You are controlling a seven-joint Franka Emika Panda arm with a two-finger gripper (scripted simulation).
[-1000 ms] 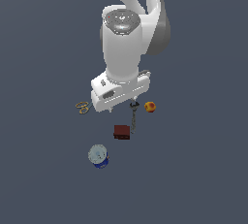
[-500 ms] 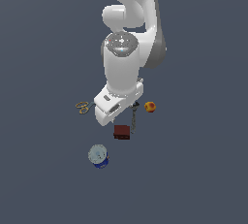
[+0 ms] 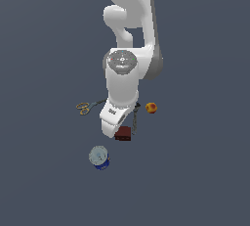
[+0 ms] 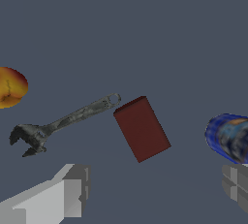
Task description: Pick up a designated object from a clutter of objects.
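Observation:
The designated object, a dark red-brown box [image 4: 142,128], lies flat on the grey floor. In the exterior view the box [image 3: 124,133] shows just beside the lower edge of the white hand [image 3: 114,121]. My gripper [image 4: 152,189] hovers above it, open, with its fingers [image 4: 68,191] wide apart and nothing between them. The rest of the clutter of objects lies around the box: a dark wrench [image 4: 63,121] ends close to one corner, an orange-red fruit [image 4: 10,87] lies beyond the wrench, and a blue can [image 4: 227,137] is on the opposite side.
Yellow-handled scissors [image 3: 84,107] lie at the exterior view's left of the arm. The fruit [image 3: 151,107] sits to the right, the blue silver-topped can [image 3: 99,157] toward the front left. The wrench [image 3: 135,118] is partly hidden behind the hand.
The arm has swung down and forward. The hand has come lower and closer to the dark red box, now overlapping its edge in the exterior view. No object has moved.

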